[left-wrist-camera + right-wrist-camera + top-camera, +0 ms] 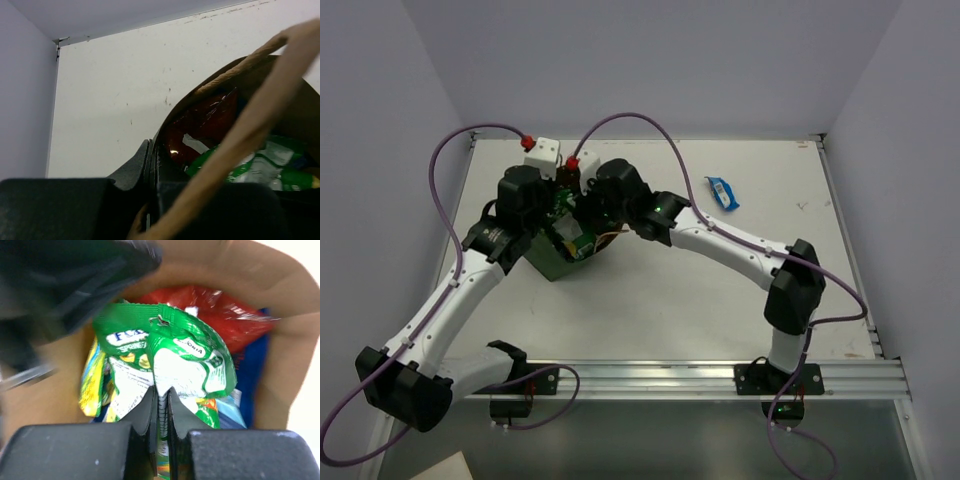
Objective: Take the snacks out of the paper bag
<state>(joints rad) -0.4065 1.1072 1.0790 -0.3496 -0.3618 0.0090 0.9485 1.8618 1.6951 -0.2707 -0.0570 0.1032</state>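
The dark green paper bag (550,263) stands left of the table's middle, its brown inside facing both wrist cameras. My left gripper (151,159) is shut on the bag's rim (172,111), and a tan handle (260,115) crosses in front. My right gripper (160,402) is inside the bag mouth, shut on a green snack packet (192,357). The red chip bag (227,315) and blue packets (252,377) lie in the bag. The small blue bar (722,192) lies on the table to the right.
The left gripper's black body (65,285) is blurred at the bag's upper left in the right wrist view. The white table (740,290) has walls on three sides. Purple cables (640,125) loop above both arms.
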